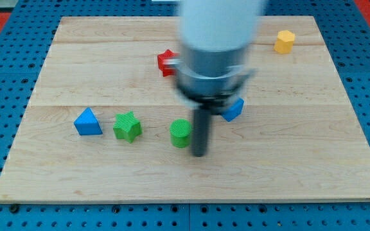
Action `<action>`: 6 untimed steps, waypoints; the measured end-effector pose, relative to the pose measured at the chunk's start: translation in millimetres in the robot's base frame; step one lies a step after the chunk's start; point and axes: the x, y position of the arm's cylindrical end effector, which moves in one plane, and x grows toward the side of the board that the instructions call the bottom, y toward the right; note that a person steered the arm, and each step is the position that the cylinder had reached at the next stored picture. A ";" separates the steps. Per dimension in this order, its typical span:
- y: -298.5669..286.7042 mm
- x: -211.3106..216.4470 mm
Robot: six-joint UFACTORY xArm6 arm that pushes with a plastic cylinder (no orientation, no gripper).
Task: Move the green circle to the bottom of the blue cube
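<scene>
The green circle sits on the wooden board below the view's middle. My tip moves low over the board just to the right of the green circle, close to touching it. The blue cube lies up and to the right of the green circle, partly hidden behind my arm. The green circle is to the lower left of the blue cube.
A green star and a blue triangle lie to the left of the circle. A red block is partly hidden behind my arm near the top middle. A yellow block sits at the top right. The wooden board is edged by blue pegboard.
</scene>
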 end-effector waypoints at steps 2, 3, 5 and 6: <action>-62.9 0.1; -66.2 -24.7; 42.4 -28.1; -31.7 -32.7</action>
